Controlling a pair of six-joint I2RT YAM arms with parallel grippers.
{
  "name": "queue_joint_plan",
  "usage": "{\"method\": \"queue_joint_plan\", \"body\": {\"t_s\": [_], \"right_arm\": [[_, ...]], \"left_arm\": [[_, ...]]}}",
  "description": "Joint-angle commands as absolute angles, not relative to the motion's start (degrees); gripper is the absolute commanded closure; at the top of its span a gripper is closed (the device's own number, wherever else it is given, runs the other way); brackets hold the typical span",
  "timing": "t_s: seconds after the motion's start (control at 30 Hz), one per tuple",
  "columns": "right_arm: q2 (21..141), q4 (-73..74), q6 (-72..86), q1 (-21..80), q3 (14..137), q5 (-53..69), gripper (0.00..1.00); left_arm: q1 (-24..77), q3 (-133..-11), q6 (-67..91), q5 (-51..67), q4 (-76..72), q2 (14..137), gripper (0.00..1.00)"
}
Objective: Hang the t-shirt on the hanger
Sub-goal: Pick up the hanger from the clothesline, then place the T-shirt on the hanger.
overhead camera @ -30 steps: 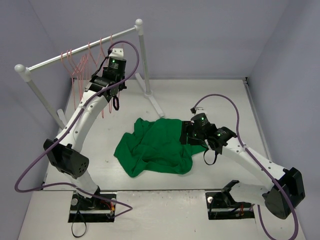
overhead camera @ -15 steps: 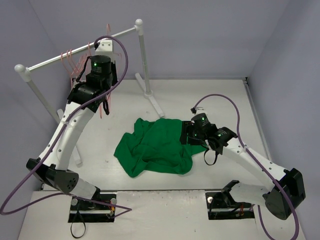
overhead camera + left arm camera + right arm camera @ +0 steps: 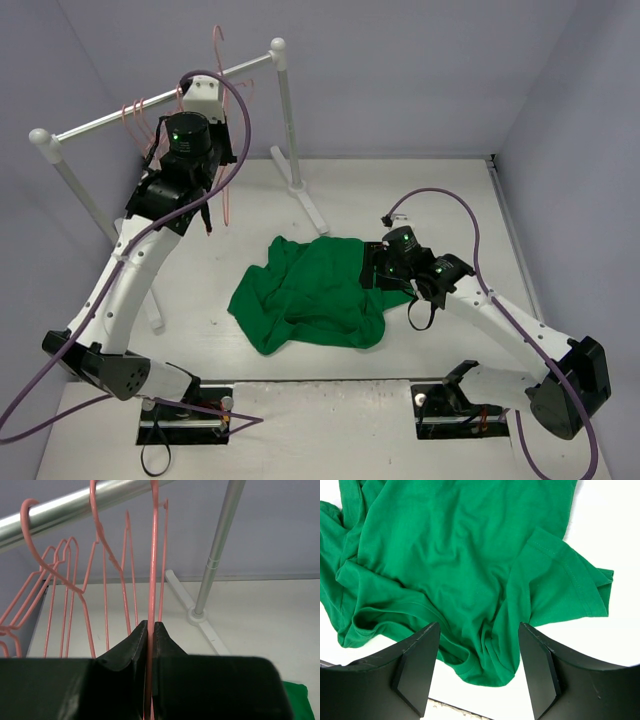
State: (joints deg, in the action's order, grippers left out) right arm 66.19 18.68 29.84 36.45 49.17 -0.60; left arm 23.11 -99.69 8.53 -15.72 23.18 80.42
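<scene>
Left wrist: left tool (image 3: 149,626) pinches hanger (image 3: 153,555) beside spare hangers (image 3: 104,600); right tool (image 3: 479,630) wide.

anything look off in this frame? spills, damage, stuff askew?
Nothing spilled or damaged. The t-shirt lies bunched in a heap on the table, under the open right end effector. The left end effector pinches one hanger, whose hook sticks up past the rack bar in the top view; the other hangers hang on it.

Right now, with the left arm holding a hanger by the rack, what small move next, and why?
Probably swing the hanger clear of the rail, toward the t-shirt: the left gripper is shut on its wire, its hook seems to sit above the rail, and the right gripper hangs open over it.
</scene>
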Motion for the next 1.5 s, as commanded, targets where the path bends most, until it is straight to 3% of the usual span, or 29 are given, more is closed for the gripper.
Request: {"method": "queue_joint_plan", "body": {"t_s": [0.0,0.3,0.73,1.13,1.3,1.47], "right_arm": [[64.86,17.67,29.44,36.65,49.14,-0.87,0.39],[67.90,17.13,30.15,36.65,47.41,-3.35,0.39],[91.29,6.73,29.46,35.74,49.10,-3.34,0.44],[113.66,6.36,17.62,28.66,73.01,-4.74,0.45],[112.63,7.75,13.38,27.25,78.75,-7.35,0.42],[100.76,9.35,16.56,27.25,71.36,-9.75,0.38]], "left_arm": [[22.85,-99.95,7.65,-13.28,17.14,75.36,1.00],[22.85,-93.46,4.90,-5.45,23.96,66.07,1.00],[22.85,-76.02,2.18,13.68,31.01,48.44,1.00],[22.94,-63.94,2.57,19.50,34.98,37.97,1.00],[22.94,-60.27,3.71,21.09,34.72,36.50,1.00],[23.38,-57.64,4.40,21.72,34.32,35.68,1.00]]}}
